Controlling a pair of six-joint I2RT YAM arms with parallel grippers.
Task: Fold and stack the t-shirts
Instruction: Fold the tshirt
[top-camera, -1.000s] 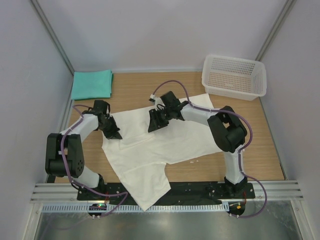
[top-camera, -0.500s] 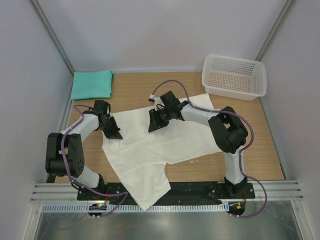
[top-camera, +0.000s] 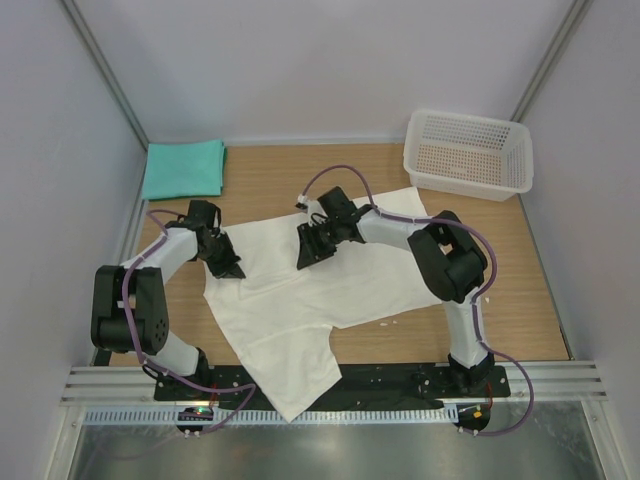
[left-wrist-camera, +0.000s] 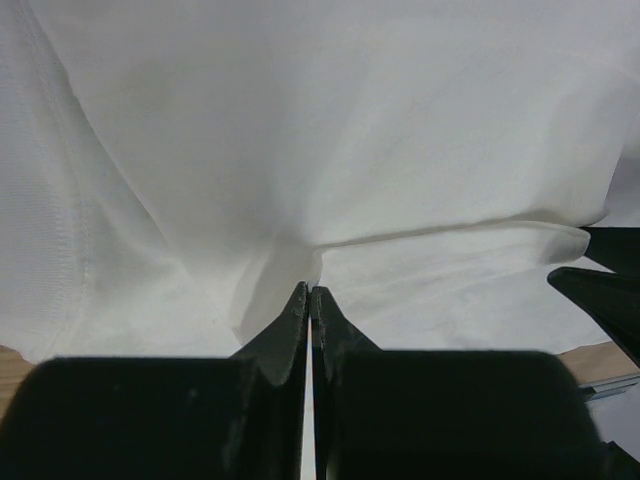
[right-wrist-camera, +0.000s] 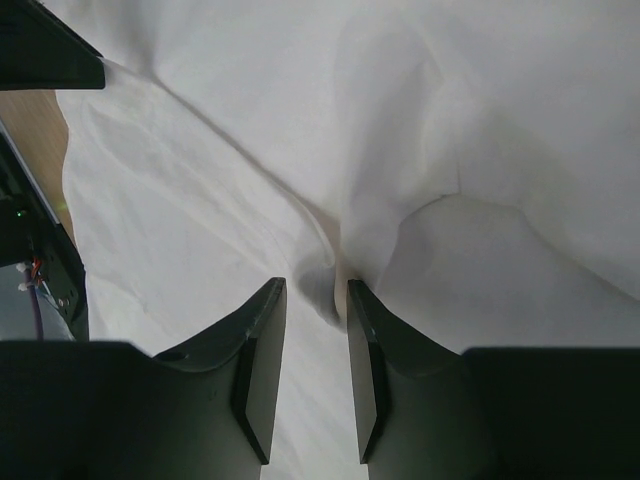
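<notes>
1. Teal-green t-shirt (top-camera: 183, 168): folded into a flat, neat rectangle of soft cloth. It lies at the far left corner of the wooden table (top-camera: 520, 300), just beyond the left arm.
2. Left gripper (top-camera: 226, 268): set down on the left edge of the white t-shirt (top-camera: 310, 290). In the left wrist view its black jaws are clenched to a hairline slit (left-wrist-camera: 310, 292). A small pucker of white cloth (left-wrist-camera: 330, 130) is nipped at the tips, with creases running out from the pinch. A stitched hem runs down the left of that view.
3. White t-shirt: thin, smooth, matte cloth, spread mostly flat across the middle of the table, with shallow folds. Its near end drapes over the table's near edge between the two arm bases.
4. Right gripper (top-camera: 308, 252): tilted down onto the far middle of the white t-shirt. In the right wrist view its dark, wedge-shaped jaws (right-wrist-camera: 312, 290) stand apart, not clenched. They straddle a raised ridge of the cloth (right-wrist-camera: 200, 250), and a rounded fold bulges just right of it.
5. Basket (top-camera: 468, 152): white plastic mesh, rectangular with a rolled rim. It stands at the far right corner, just beyond the white t-shirt's far right corner.
</notes>
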